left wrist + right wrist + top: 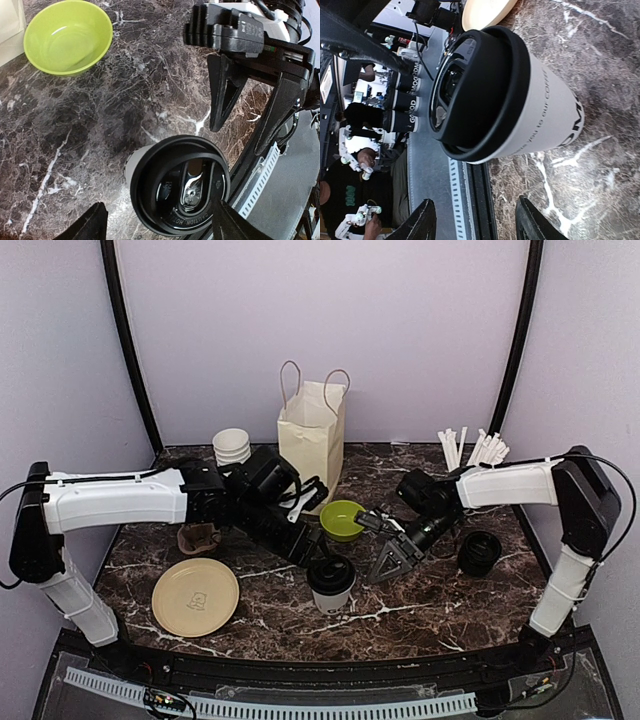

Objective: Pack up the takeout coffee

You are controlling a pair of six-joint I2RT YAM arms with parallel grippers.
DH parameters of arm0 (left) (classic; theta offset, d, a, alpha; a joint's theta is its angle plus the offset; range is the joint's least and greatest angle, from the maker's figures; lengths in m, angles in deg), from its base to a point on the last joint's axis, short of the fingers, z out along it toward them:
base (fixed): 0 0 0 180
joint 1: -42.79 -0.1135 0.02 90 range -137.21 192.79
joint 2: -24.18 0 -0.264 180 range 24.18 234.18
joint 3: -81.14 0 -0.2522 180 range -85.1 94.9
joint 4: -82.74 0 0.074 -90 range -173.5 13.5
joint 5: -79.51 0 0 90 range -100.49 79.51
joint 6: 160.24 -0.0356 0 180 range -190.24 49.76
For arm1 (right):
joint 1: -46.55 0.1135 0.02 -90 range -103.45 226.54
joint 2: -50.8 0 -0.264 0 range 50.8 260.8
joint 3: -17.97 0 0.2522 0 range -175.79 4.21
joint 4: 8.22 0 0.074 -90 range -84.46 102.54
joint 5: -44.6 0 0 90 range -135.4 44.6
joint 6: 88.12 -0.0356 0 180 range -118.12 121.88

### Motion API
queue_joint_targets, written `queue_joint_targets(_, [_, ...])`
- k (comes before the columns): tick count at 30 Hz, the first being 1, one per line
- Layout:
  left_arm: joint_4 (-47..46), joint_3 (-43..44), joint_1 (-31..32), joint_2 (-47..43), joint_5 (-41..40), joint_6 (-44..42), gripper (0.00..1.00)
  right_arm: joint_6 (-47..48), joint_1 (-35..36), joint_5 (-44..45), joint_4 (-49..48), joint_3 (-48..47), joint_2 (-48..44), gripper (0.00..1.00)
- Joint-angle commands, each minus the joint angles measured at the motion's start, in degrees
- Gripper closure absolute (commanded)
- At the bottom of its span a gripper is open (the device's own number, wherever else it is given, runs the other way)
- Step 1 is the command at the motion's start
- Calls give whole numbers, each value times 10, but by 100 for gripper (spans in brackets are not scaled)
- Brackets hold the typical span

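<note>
High rear view spans the table [440, 610]; both close wrist views share the takeout coffee [180, 192].

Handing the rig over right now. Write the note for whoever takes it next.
Left gripper: open, close by the takeout coffee, not gripping.
Right gripper: open, empty, facing the cup's other side.
Coffee: upright on the table, lid on, in front of the paper bag, which stands open at the back.
Done: nothing packed.
To do: grasp the cup, lower it into the bag.
</note>
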Motion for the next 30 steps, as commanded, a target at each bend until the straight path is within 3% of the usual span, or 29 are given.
queue_joint_targets(1, [-38,-14,-3,-5,31,18,27,8,11,-40,22,-27,17,47])
queue_joint_targets(10, [-32,-3,-2,35,50,8,38,-20,14,-44,12,-61,53,49])
queue_joint_targets(24, [-44,-3,-2,60,71,13,45,-43,22,-52,8,-95,88,54])
queue_joint_targets(30, [-35,-8,-3,70,67,13,47,-75,25,-6,-18,-86,102,63])
